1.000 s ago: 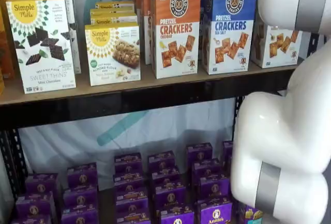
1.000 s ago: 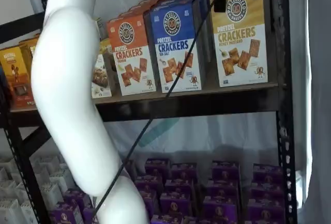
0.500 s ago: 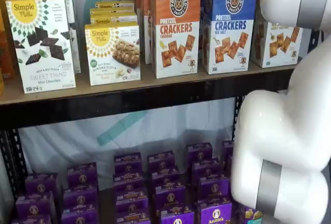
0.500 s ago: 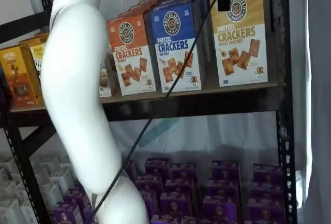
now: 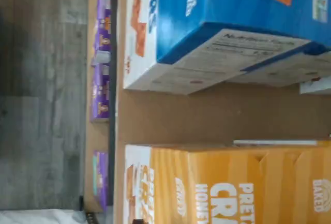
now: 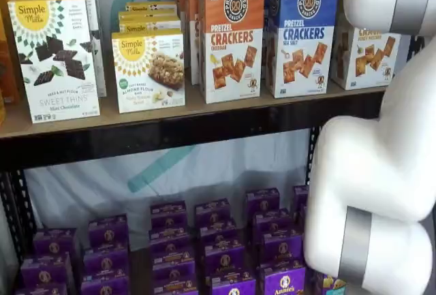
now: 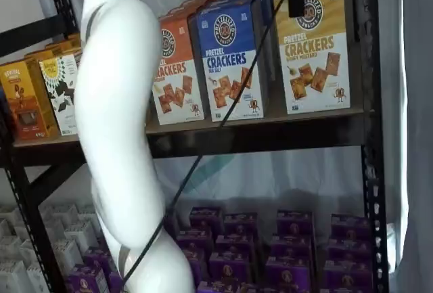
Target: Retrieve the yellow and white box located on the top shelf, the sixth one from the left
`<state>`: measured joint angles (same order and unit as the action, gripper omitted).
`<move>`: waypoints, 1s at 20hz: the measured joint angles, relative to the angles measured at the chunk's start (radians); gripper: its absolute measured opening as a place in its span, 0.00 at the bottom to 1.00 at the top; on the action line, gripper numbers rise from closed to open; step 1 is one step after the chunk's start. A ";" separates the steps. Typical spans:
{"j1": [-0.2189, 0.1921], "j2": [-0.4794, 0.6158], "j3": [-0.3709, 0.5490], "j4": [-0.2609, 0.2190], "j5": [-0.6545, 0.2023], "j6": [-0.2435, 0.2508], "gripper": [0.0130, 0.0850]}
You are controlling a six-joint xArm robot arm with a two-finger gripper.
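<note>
While before shelf, arm [image 7: 118,137] upright.

Hiding upper part of yellow and white box [image 6: 369,56] behind white arm [image 6: 381,172] in a shelf view. Covering left edge of orange cracker carton [image 7: 177,73] beside that arm. Blurring small print on blue carton [image 5: 227,32] in wrist view.

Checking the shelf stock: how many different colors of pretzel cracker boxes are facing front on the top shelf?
3, side by side on the top shelf: the orange-and-white box, the blue-and-white box next to it, and the yellow and white box at the end. More boxes stand behind them, mostly hidden.
</note>
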<state>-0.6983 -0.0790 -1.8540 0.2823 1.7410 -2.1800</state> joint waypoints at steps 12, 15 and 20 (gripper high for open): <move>0.050 0.038 -0.066 -0.100 0.095 0.026 1.00; 0.048 0.038 -0.064 -0.096 0.098 0.027 1.00; 0.043 0.035 -0.061 -0.088 0.098 0.025 1.00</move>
<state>-0.6551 -0.0439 -1.9153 0.1943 1.8389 -2.1553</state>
